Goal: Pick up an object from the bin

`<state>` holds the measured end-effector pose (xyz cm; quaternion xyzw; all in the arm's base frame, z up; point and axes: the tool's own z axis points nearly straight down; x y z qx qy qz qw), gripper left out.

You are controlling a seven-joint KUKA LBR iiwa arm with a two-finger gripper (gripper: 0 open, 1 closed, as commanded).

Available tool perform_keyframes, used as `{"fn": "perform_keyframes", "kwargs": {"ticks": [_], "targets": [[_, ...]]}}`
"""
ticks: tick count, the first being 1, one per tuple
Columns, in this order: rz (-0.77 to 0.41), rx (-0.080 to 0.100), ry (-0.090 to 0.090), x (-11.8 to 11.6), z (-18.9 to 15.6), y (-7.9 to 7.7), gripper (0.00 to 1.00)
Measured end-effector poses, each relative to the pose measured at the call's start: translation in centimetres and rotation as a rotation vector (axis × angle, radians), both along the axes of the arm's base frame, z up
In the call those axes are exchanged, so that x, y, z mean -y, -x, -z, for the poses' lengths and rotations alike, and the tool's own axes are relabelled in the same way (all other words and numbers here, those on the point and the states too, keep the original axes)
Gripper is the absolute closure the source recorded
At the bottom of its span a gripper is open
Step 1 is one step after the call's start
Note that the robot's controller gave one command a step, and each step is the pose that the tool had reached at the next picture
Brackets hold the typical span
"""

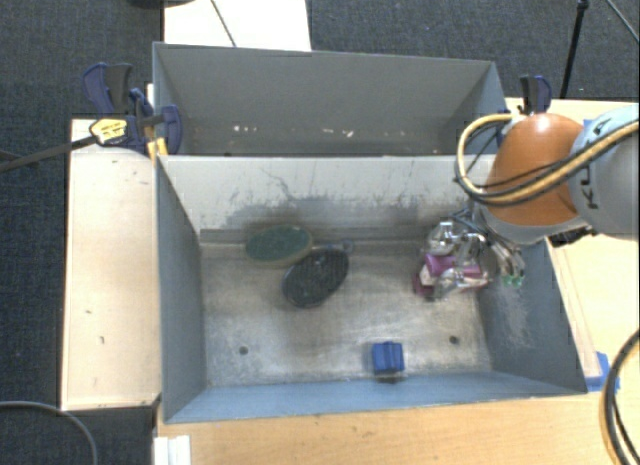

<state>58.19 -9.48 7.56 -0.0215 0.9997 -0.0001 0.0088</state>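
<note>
My gripper (458, 258) hangs low at the right side of the bin, close to the right wall. A small purple and magenta thing (437, 271) with a pale part sits between its fingers, and the gripper is shut on it. The thing's lower edge is near the bin floor; I cannot tell whether it touches the floor.
A dark green oval disc (278, 244) lies at the back left of the floor, and a black oval pad (315, 278) leans against it just in front. A small blue block (386, 358) rests near the front wall. The arm's orange cover and cables hang above the right wall.
</note>
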Motion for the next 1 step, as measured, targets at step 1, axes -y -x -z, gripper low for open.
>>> {"fn": "perform_keyframes", "kwargs": {"ticks": [1], "targets": [[-0.110, -0.007, 0.003, 1.44, -14.65, -0.84, 1.00]]}}
